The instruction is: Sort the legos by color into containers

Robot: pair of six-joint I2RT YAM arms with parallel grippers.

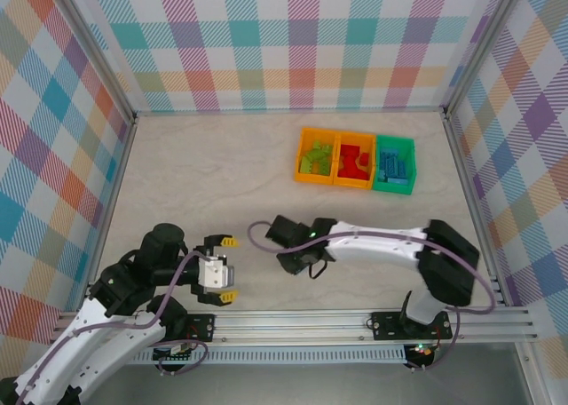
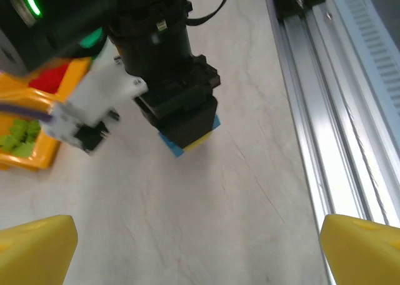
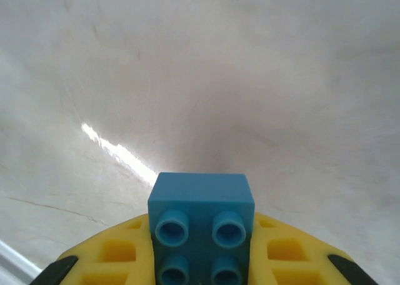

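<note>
Right gripper [image 3: 201,257] pinches a blue brick [image 3: 201,200]. The brick is matte teal-blue plastic, boxy, with four round studs facing the wrist camera; the lower two are cut off by the frame edge. Yellow pads [image 3: 122,257], moulded with square pockets, press on it from both sides. In the left wrist view the brick hangs low over the table [image 1: 204,174] under the black finger housing. Only a blue corner and a yellow strip peek out there, and I can't tell whether it touches the surface.

Left gripper [image 1: 229,268] is spread wide and holds nothing, well above the table by the front rail [image 1: 355,319], near the right gripper on its left. Its blunt yellow fingertips [image 2: 34,250] sit in the bottom corners of its own view, partly cropped.

Containers [image 1: 355,184]: three glossy open rectangular bins joined in a row, at the back of the table just right of centre, well apart from both grippers.
- Left orange bin [image 1: 300,161] holds lime green bricks [image 1: 317,156].
- Middle orange bin [image 1: 355,135] holds red bricks [image 1: 355,161].
- Green bin [image 1: 394,190] holds blue bricks [image 1: 393,163].

The pieces are too small and jumbled to count.

The table is cream, smooth and faintly veined, with a glare streak in the right wrist view. The rail is ribbed aluminium. Pastel plaid walls [image 1: 284,41] enclose three sides. In the left wrist view the right arm [image 2: 156,41] blocks most of the bins, leaving an orange corner with lime and red bits.
</note>
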